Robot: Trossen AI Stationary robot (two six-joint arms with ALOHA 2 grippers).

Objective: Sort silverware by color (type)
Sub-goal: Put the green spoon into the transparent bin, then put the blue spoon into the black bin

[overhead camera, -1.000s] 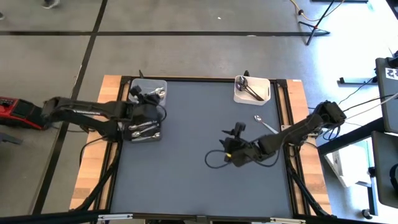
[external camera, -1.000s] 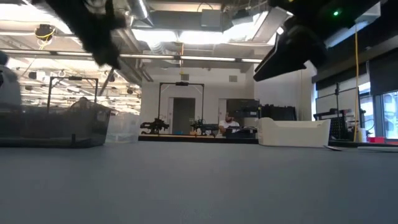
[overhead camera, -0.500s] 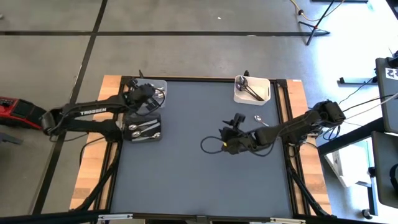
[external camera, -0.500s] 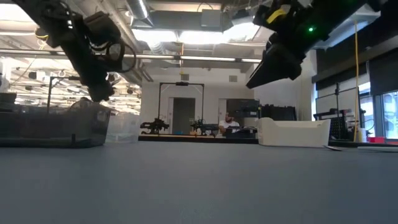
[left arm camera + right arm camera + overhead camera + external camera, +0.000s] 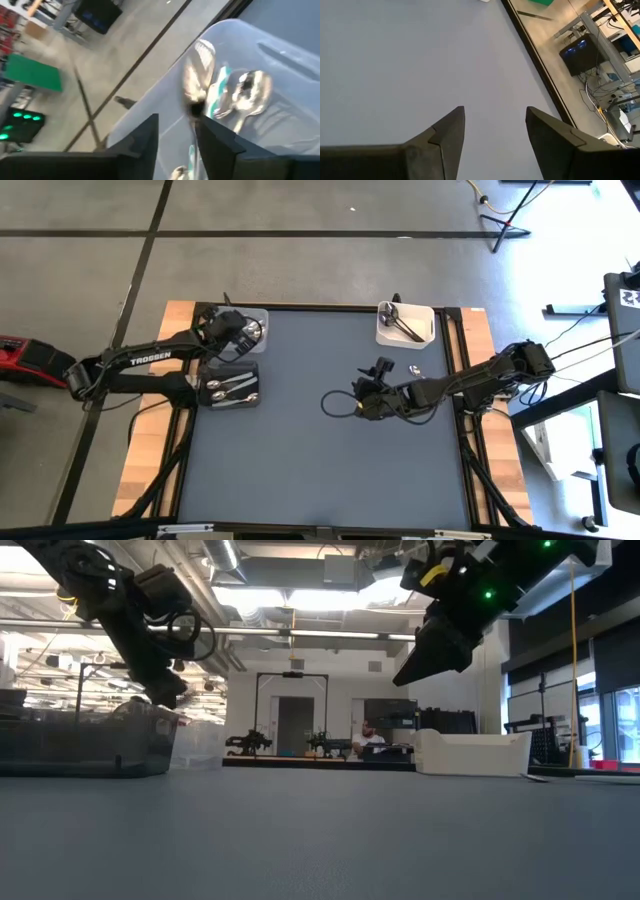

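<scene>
My left gripper (image 5: 240,330) hangs open over the white bin (image 5: 262,314) at the table's far left. In the left wrist view a blurred silver spoon (image 5: 196,80) shows just past the fingertips (image 5: 176,120), above other silver spoons (image 5: 246,92) that lie in that bin. My right gripper (image 5: 360,404) stands open over bare mat near the table's middle, nothing between its fingers (image 5: 495,108). One silver spoon (image 5: 415,369) lies loose on the mat, toward the far right. My left gripper has the blurred spoon's handle (image 5: 194,112) close by one open finger, over the bin. Whether a finger touches the spoon, I cannot tell.
A dark bin (image 5: 256,372) with silver spoons sits at the left edge, just nearer than the white one. Another white bin (image 5: 430,315) at the far right holds dark utensils. The grey mat (image 5: 300,460) stretches between them. A person sits far off in the room (image 5: 368,735).
My left gripper has swung from above the dark bin toward the table's far edge and now hangs over the white bin at the far left. My right gripper has drifted toward the far edge and slightly left, staying open.
</scene>
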